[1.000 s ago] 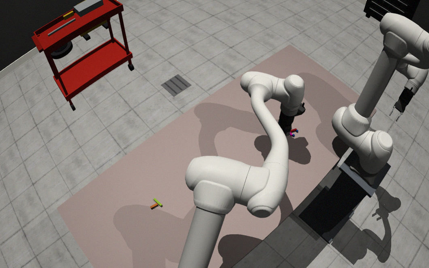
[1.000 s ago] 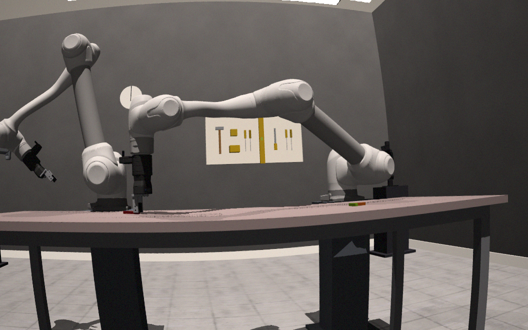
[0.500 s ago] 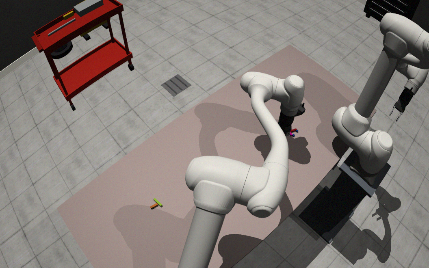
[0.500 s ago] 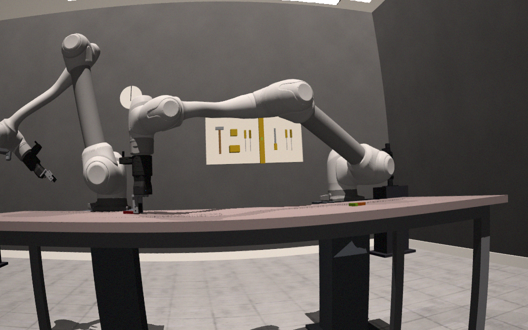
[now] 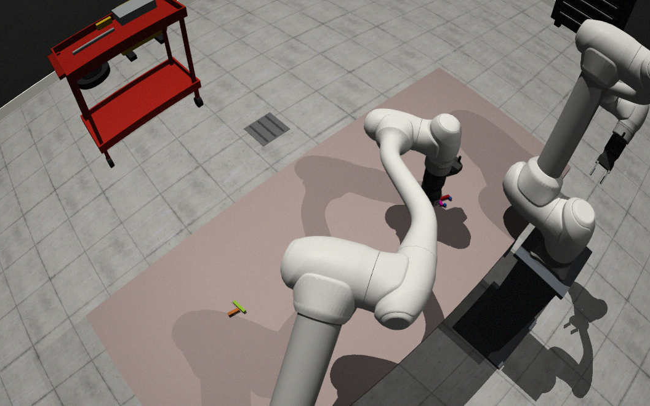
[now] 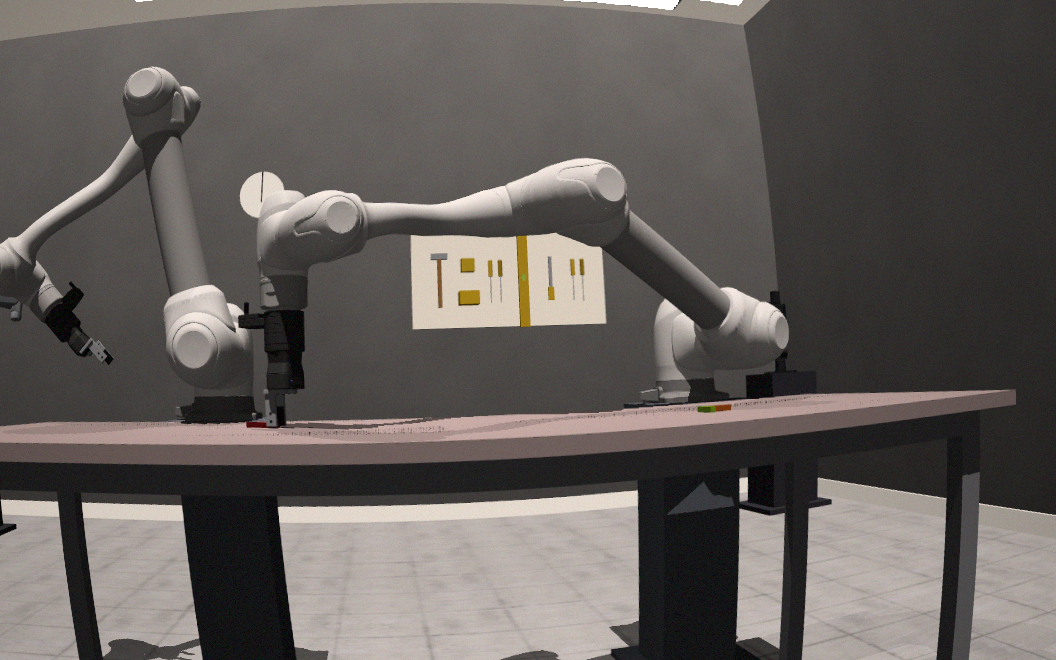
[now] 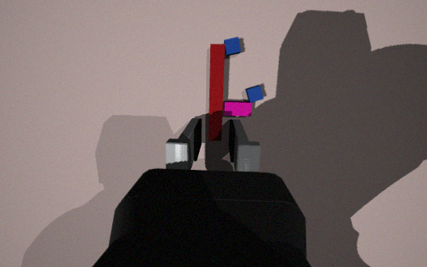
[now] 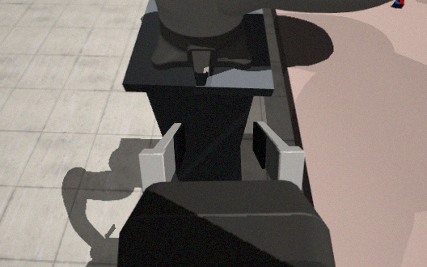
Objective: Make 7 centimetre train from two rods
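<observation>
A red rod (image 7: 216, 89) (image 6: 255, 424) lies flat. My left gripper (image 7: 215, 132) is partly open, its fingers on either side of the red rod's near end with gaps on both sides. A magenta rod (image 7: 238, 108) lies crosswise against or close to the red rod's right side. A blue rod (image 7: 255, 93) is at the magenta rod's upper right corner; another blue rod (image 7: 232, 46) is by the red rod's far end. A lime rod (image 5: 239, 306) (image 6: 706, 409) and an orange rod (image 5: 233, 312) (image 6: 722, 407) form a T, apparently touching. My right gripper (image 8: 218, 136) (image 5: 597, 177) is open and empty.
The pink table top (image 5: 206, 262) (image 6: 516, 434) carries all the rods. The left arm reaches across it in the top view. The right gripper hangs beyond the table edge, near the right arm's dark pedestal (image 8: 207, 117). A red cart (image 5: 141, 100) stands apart on the floor.
</observation>
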{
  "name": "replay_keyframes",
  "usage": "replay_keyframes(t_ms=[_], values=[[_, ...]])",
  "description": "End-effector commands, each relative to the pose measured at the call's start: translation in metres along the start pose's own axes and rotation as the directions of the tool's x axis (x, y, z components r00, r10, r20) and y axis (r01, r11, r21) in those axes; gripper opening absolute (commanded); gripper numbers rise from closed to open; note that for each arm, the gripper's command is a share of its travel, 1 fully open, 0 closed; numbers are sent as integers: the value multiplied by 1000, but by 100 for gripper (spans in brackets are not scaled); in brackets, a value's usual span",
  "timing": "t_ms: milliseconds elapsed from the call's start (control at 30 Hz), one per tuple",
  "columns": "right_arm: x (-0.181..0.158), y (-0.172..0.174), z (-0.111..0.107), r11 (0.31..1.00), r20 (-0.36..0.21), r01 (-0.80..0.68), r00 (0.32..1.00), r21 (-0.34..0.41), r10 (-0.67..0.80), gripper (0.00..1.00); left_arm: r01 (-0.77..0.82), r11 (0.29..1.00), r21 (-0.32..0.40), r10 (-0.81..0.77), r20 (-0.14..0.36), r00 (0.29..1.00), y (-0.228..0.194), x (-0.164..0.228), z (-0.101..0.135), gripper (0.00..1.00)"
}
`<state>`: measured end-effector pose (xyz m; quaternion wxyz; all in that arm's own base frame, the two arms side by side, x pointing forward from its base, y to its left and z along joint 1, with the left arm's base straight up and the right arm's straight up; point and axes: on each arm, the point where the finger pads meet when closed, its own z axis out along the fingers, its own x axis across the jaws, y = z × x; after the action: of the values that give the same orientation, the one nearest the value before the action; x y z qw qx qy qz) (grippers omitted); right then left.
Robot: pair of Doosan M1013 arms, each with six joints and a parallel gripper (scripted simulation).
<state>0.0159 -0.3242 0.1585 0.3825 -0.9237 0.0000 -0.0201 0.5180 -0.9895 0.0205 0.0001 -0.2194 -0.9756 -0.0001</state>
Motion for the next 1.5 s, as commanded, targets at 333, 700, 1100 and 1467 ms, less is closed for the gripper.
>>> replay_keyframes(t_ms=[333, 700, 1100, 1467], values=[[0, 0, 0, 1000, 0, 0, 1000, -1, 0, 100, 0, 1000, 1, 0, 2, 1000, 0, 0, -2, 54], [0, 0, 0, 1000, 0, 0, 1000, -1, 0, 100, 0, 1000, 1, 0, 2, 1000, 0, 0, -2, 24], [0, 0, 0, 1000, 0, 0, 1000, -1, 0, 100, 0, 1000, 1, 0, 2, 1000, 0, 0, -2, 24], [0, 0, 0, 1000, 0, 0, 1000, -1, 0, 100, 0, 1000, 1, 0, 2, 1000, 0, 0, -2, 24]])
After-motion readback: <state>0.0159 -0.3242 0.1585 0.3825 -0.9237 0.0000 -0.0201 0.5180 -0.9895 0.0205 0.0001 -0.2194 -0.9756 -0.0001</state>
